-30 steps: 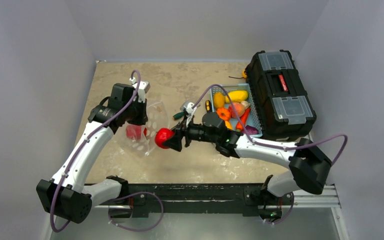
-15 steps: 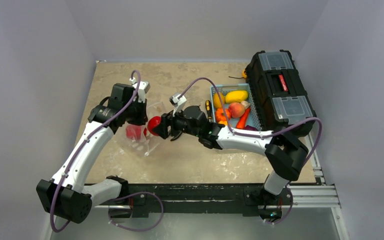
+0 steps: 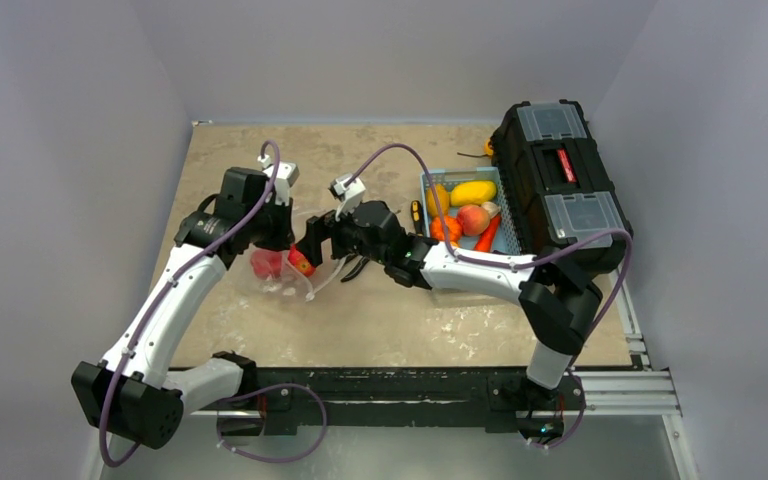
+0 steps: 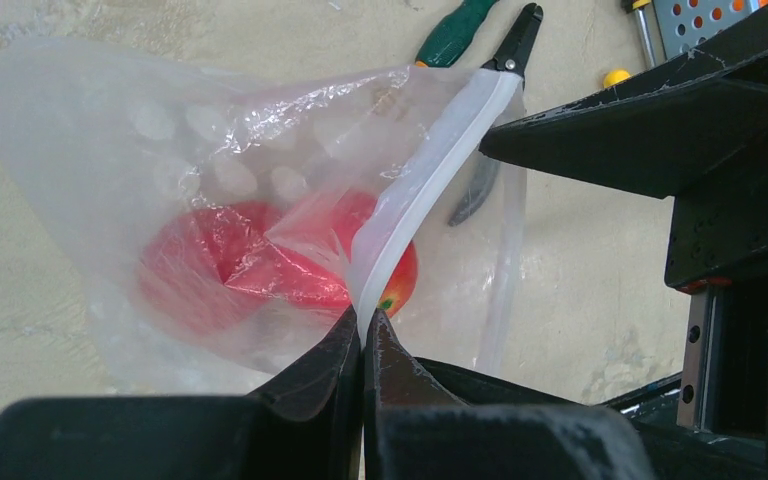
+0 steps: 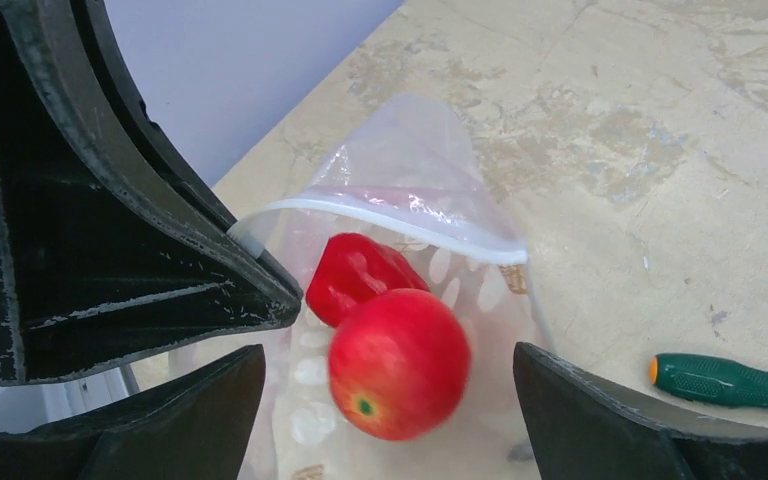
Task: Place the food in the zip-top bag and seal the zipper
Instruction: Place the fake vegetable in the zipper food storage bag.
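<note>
Food (image 5: 398,362) in zip-top bag (image 5: 410,150), basket (image 3: 424,186) to its right.

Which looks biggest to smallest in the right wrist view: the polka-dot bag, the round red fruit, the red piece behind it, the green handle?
1. zip-top bag.
2. round red fruit, nearer the camera.
3. Unsure, not ranked: red piece, partly hidden by the fruit, and green handle, long but thin and cut off by the frame edge.

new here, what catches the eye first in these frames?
A red apple is just beyond the tips of the open, empty right claw, inside the polka-dot bag, where another red piece already lies. The left claw is shut on the bag's white zipper, holding the mouth open. On the table's right side, a blue basket of toy food sits beside a black toolbox.
</note>
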`<action>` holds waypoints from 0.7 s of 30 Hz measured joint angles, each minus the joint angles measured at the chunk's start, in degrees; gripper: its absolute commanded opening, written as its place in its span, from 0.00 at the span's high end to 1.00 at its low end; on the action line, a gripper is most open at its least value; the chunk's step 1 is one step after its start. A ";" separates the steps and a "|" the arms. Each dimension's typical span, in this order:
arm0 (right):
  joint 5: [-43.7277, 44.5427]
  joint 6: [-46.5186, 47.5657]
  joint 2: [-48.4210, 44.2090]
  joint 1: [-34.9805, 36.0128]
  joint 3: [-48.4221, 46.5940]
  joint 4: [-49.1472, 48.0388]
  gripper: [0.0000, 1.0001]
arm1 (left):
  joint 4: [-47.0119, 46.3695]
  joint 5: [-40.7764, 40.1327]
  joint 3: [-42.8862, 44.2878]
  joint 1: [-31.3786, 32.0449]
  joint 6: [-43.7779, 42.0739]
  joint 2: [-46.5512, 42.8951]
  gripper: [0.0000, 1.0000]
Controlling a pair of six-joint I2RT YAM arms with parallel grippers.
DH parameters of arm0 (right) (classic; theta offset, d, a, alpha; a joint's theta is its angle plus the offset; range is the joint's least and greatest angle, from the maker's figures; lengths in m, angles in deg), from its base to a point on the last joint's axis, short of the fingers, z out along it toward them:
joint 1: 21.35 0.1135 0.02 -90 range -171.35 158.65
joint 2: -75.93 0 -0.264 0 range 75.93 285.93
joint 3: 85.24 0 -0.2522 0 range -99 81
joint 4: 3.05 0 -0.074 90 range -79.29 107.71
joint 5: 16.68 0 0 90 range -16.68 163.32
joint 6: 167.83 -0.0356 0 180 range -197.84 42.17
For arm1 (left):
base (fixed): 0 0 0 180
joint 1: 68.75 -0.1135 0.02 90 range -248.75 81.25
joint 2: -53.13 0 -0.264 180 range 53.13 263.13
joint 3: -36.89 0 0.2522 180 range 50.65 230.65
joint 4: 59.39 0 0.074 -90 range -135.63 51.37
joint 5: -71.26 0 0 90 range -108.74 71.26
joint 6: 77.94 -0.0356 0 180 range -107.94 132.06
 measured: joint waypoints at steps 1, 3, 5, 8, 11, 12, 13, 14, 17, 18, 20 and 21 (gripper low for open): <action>0.00 0.11 0.00 0.00 -0.02 0.04 0.03 | 0.00 -0.15 0.00 0.00 0.00 -0.07 1.00; 0.00 0.42 0.00 0.00 -0.02 0.11 0.03 | 0.02 -0.37 0.00 0.00 0.00 -0.22 1.00; 0.02 0.68 -0.02 0.00 -0.02 0.28 0.03 | 0.02 -0.59 0.00 0.00 0.00 -0.35 1.00; 0.63 1.22 -0.90 0.00 0.42 0.50 0.05 | 0.02 -0.74 0.00 0.00 0.00 -0.46 1.00; 1.14 1.73 -3.02 0.00 1.75 0.57 0.06 | 0.02 -0.76 0.00 0.00 0.00 -0.48 1.00; 1.36 1.84 -4.00 0.00 2.40 0.57 0.06 | 0.02 -0.79 0.00 0.00 0.00 -0.48 1.00; 1.57 1.97 -5.22 0.00 3.17 0.66 0.06 | 0.00 -0.81 0.00 0.00 0.00 -0.48 1.00; 1.86 2.01 -6.27 0.00 3.82 0.70 0.06 | 0.00 -0.83 0.00 0.00 0.00 -0.48 1.00; 2.75 2.47 -10.75 0.00 7.08 0.61 0.06 | 0.00 -0.94 0.00 0.00 0.00 -0.48 1.00; 2.97 2.69 -12.09 0.00 8.07 0.68 0.06 | 0.00 -0.94 0.00 0.00 0.00 -0.48 1.00; 4.13 3.48 -15.23 0.00 10.58 0.57 0.05 | 0.02 -0.94 0.00 0.00 0.00 -0.48 1.00; 4.83 3.89 -16.74 0.00 11.89 0.59 0.05 | 0.02 -0.94 0.00 0.00 0.02 -0.48 1.00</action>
